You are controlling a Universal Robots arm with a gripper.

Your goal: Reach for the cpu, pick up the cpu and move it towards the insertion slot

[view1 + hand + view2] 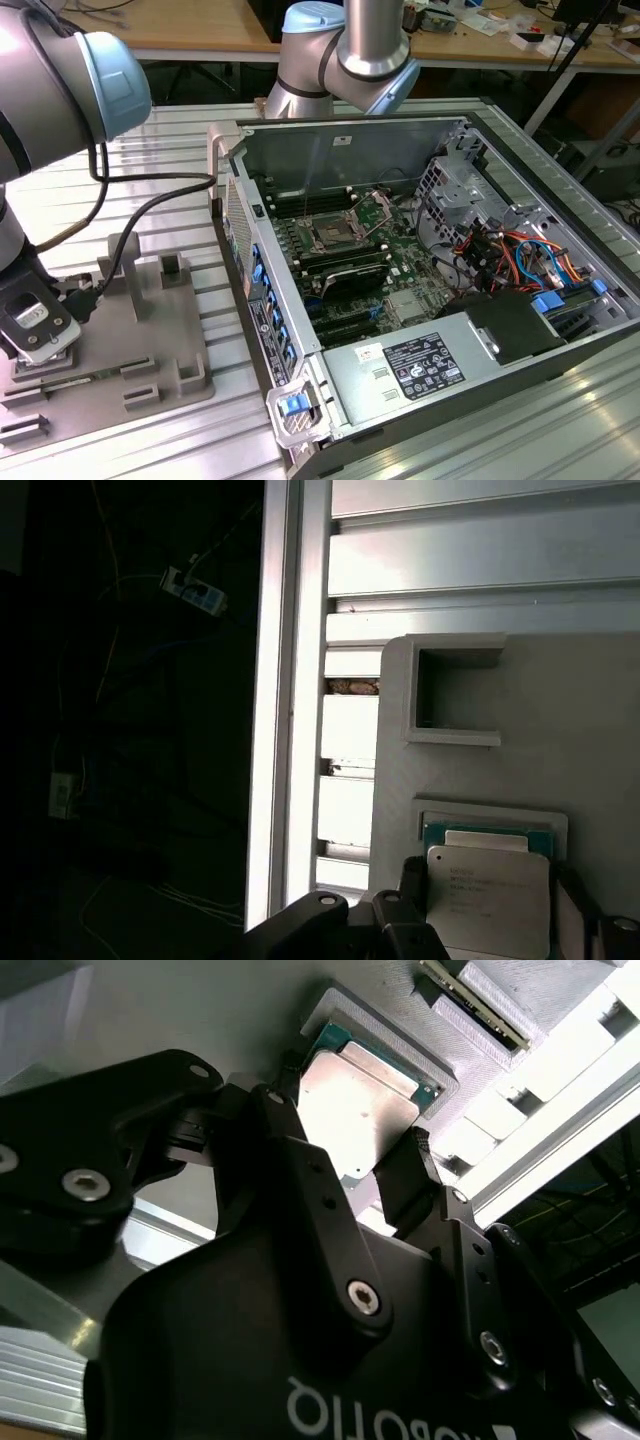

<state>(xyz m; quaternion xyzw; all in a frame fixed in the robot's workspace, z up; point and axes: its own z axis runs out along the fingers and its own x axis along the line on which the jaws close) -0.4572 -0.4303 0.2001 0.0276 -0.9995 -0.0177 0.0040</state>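
chip: silvery top, green edge showing behind it; held between the fingers at the raised square recess of the tray in the second wrist view; seated or just lifted, cannot tell
gripper: fingers pressed on two opposite edges of the chip, clamped on it
tray: grey, on the slatted metal table; gripper low over its end at the exterior view's left
memory stick: in a long tray slot, near the chip's recess
socket: metal frame, dark centre, on the board inside the open computer case; well apart from the chip, toward the exterior view's right
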